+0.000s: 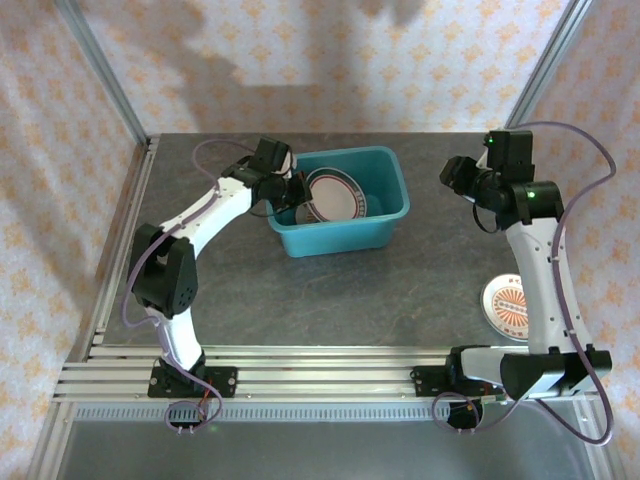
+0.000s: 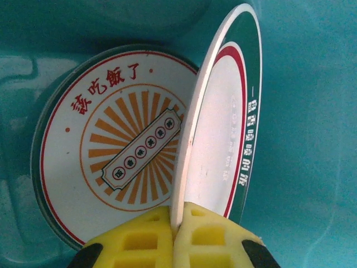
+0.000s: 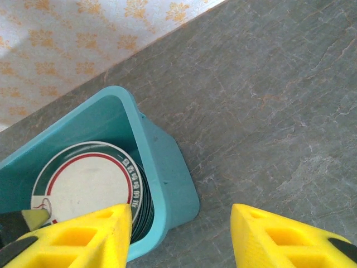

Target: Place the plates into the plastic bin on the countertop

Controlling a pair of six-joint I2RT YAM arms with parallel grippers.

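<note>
Robot test cell, kitchen mock-up, stone-look countertop (image 1: 350, 290) enclosed by floral-papered panels (image 1: 330, 60), arm bases (image 1: 190, 380) bolted to aluminium rails (image 1: 320, 368) at near edge.

Bright even light; soft shadows on wall (image 1: 300, 60); focus sharp.

Overhead view from behind, left wrist close inside plastic bin (image 2: 312, 84), right wrist farther, above it.

White arms (image 1: 205, 215) with black joints (image 1: 170, 280), lilac cables (image 1: 605, 160), yellow foam fingers (image 2: 206, 240).
</note>
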